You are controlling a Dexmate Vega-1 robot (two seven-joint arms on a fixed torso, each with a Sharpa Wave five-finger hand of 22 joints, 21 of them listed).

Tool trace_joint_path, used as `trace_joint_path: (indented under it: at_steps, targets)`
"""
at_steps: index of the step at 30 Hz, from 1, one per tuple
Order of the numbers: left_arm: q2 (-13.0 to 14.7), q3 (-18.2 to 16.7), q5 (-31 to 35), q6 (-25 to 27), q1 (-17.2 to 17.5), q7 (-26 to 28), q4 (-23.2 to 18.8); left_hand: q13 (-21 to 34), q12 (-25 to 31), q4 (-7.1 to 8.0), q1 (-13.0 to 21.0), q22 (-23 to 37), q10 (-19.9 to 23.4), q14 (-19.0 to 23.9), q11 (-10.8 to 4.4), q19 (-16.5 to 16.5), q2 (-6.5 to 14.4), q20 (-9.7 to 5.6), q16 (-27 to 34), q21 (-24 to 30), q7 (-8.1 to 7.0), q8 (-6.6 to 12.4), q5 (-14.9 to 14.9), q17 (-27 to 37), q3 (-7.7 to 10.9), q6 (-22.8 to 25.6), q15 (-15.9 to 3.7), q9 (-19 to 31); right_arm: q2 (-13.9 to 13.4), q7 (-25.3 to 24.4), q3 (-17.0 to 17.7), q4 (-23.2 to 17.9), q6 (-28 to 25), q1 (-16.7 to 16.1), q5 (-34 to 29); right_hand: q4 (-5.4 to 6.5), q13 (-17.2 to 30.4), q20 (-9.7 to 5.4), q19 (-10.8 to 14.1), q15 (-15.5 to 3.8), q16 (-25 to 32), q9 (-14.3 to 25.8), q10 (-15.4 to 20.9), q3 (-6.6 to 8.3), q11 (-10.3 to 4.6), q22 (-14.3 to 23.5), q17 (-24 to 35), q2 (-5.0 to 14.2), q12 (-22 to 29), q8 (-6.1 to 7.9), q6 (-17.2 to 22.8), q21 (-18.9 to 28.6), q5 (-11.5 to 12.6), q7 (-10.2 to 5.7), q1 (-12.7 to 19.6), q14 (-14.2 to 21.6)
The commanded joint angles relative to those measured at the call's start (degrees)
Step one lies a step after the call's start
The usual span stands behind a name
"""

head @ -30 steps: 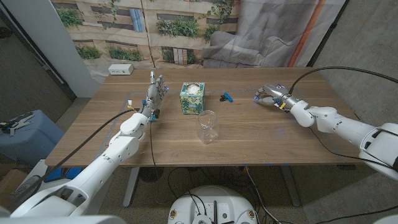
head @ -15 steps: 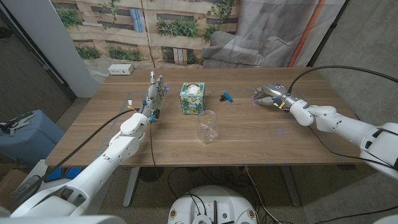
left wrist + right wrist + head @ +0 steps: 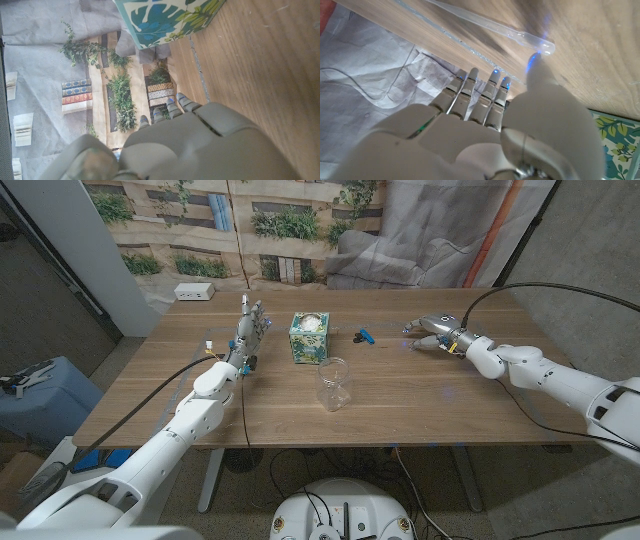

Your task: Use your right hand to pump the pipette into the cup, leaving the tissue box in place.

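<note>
A clear pipette (image 3: 480, 21) lies on the wooden table, just past the fingertips of my right hand (image 3: 485, 130); the thumb tip sits right beside its near end. That right hand (image 3: 436, 332) hovers low at the table's far right with its fingers stretched out and nothing held. The empty clear cup (image 3: 334, 383) stands upright mid-table, well to the left of this hand. Behind the cup is the leaf-patterned tissue box (image 3: 309, 337), also seen in the left wrist view (image 3: 165, 20). My left hand (image 3: 250, 330) stands upright with spread fingers, left of the box.
A small blue and black clip (image 3: 364, 335) lies between the tissue box and my right hand. A white power strip (image 3: 194, 292) sits at the far left edge. Cables trail from both arms across the table (image 3: 400, 405).
My right hand has shifted slightly left and farther from me, with its fingers spreading out over the pipette. The left hand, cup and tissue box have not moved.
</note>
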Motion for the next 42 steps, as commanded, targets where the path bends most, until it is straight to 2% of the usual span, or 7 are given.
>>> trace_joint_path:
  at_steps: [1,9,18,29,32,36,42]
  targets:
    - [0.0,0.0,0.0,0.0,0.0,0.0,0.0,0.3,0.2,0.05,-0.1,0.1,-0.1,-0.5,-0.27,-0.6,2.4,-5.18,0.3,0.3,-0.33,0.33,0.3,0.3,-0.38,-0.1,-6.62,0.1,-1.1,6.3,1.3,-3.0,-0.4,0.0,0.2,0.39,-0.5,0.91,-1.6,-3.52,-0.9,-0.1,-2.9,-0.47,0.82,0.2,0.4,-0.60,0.0,-1.42,-2.9,-0.2,0.3,0.69,-1.9,-2.1]
    - [0.0,0.0,0.0,0.0,0.0,0.0,0.0,0.3,0.3,0.04,0.0,0.1,-0.1,-0.5,-0.26,-0.6,2.4,-5.18,0.3,0.3,-0.33,0.34,0.3,0.3,-0.38,-0.1,-6.62,0.1,-1.3,6.1,3.6,-4.6,-1.0,-1.7,2.4,0.93,-1.2,1.50,-3.0,-2.60,-1.3,-0.2,-5.1,-0.74,1.53,0.2,0.6,-0.51,0.2,-2.50,-4.9,-0.1,0.4,1.34,-3.5,-3.5]
    - [0.0,0.0,0.0,0.0,0.0,0.0,0.0,0.3,0.2,0.04,0.0,0.1,-0.1,-0.5,-0.24,-0.7,2.4,-5.15,0.3,0.3,-0.33,0.34,0.3,0.3,-0.37,-0.1,-6.61,0.1,0.2,6.0,9.5,-6.2,-2.1,-7.0,12.7,3.54,-2.1,1.50,-2.1,-2.11,-1.3,-0.1,-6.8,-1.44,3.34,0.3,0.9,1.87,0.3,-3.48,-5.9,0.5,-0.1,3.00,-8.8,-4.0]
    - [0.0,0.0,0.0,0.0,0.0,0.0,0.0,0.3,0.2,0.04,-0.1,0.1,-0.1,-0.4,-0.31,-0.6,2.4,-5.17,0.3,0.3,-0.33,0.35,0.3,0.3,-0.38,-0.1,-6.60,0.1,2.1,6.8,14.9,-8.7,-2.9,-12.4,22.8,3.38,-3.5,1.18,-2.0,-1.28,-2.3,-0.4,-10.6,-1.96,4.63,0.2,0.3,1.79,-0.1,-5.00,-7.9,0.5,-0.4,4.75,-10.5,-5.6]
    - [0.0,0.0,0.0,0.0,0.0,0.0,0.0,0.3,0.3,0.04,0.0,0.1,0.0,-0.5,-0.08,-0.6,2.4,-5.18,0.3,0.3,-0.33,0.35,0.3,0.3,-0.38,-0.1,-6.63,0.1,2.0,7.5,16.0,-10.5,-3.7,-13.8,24.6,3.04,-4.0,1.11,-1.1,0.05,-2.5,-0.5,-11.3,-1.94,4.83,0.2,0.0,1.84,0.1,-5.50,-8.4,0.8,-0.5,5.01,-10.6,-6.0]
    - [0.0,0.0,0.0,0.0,0.0,0.0,0.0,0.3,0.3,0.04,0.0,0.1,0.0,-0.5,-0.19,-0.6,2.4,-5.17,0.3,0.3,-0.33,0.34,0.3,0.3,-0.37,-0.1,-6.61,0.1,2.2,8.8,17.3,-12.6,-4.5,-15.5,26.9,2.69,-5.0,0.96,0.6,0.69,-3.3,-0.7,-13.3,-1.97,5.31,0.2,-0.4,2.05,-0.1,-6.65,-10.0,1.2,-0.6,5.85,-11.0,-7.3]
    - [0.0,0.0,0.0,0.0,0.0,0.0,0.0,0.3,0.2,0.03,0.0,0.1,-0.1,-0.5,-0.22,-0.6,2.4,-5.17,0.3,0.3,-0.33,0.34,0.3,0.3,-0.37,-0.1,-6.66,0.1,3.2,12.9,20.1,-15.7,-6.1,-17.9,33.9,2.73,-7.0,0.75,0.1,2.84,-5.1,-0.9,-18.4,-2.48,6.45,0.2,-1.6,2.46,-0.3,-8.82,-14.3,0.5,-0.7,7.57,-13.1,-11.5]
